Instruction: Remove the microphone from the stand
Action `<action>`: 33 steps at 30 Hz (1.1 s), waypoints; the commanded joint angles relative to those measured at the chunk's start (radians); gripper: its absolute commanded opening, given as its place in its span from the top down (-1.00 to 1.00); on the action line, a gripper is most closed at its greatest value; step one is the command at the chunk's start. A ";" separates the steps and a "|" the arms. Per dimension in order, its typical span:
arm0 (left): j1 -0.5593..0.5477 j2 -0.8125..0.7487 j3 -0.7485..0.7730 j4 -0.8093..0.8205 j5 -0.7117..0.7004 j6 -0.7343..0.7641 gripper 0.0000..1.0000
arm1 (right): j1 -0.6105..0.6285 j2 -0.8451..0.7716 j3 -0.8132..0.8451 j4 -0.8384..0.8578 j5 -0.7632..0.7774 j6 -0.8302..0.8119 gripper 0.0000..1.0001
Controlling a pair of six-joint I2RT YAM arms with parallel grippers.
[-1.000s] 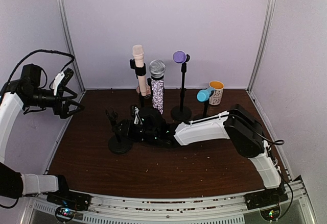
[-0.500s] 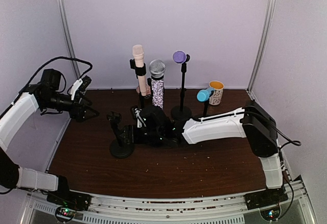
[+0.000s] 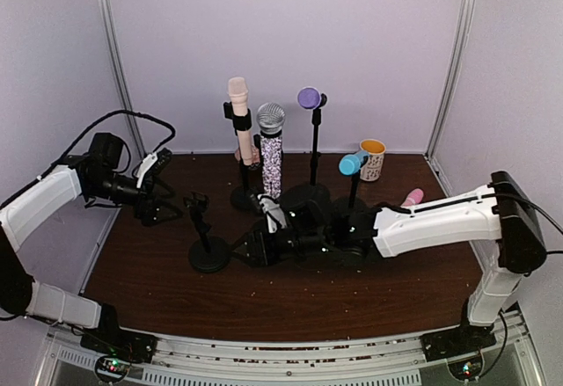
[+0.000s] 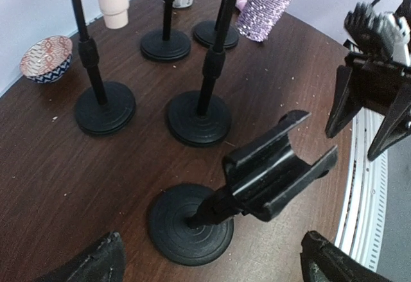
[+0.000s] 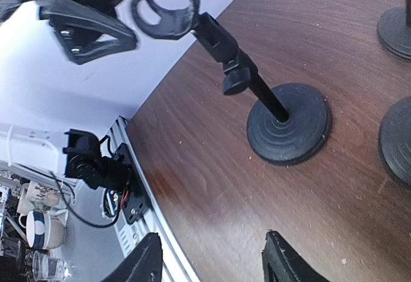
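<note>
Left tool [image 4: 210,243] wide open near short stand [image 4: 273,166]; right tool [image 5: 210,248] open beside it.

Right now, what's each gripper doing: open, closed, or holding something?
Left gripper: open, holding nothing.
Right gripper: open, holding nothing.

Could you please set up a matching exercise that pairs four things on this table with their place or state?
Things:
1. front stand
2. glitter microphone
3. blue microphone
4. left gripper

Place or state:
A. tilted, beside the mug
B. open
C. clip empty
D. upright in a stand, silver mesh head

Pairs: 1-C, 2-D, 3-A, 4-B
</note>
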 commanded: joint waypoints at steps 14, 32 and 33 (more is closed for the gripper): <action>-0.121 0.200 0.048 0.122 0.035 0.234 -0.65 | 0.030 -0.433 -0.160 -0.362 0.177 -0.012 0.16; -0.117 0.248 0.106 0.086 0.005 0.354 0.64 | 0.024 -0.620 -0.169 -0.670 0.410 -0.016 0.21; -0.108 0.246 0.114 0.083 -0.004 0.356 0.65 | 0.023 -0.631 -0.186 -0.646 0.423 -0.015 0.21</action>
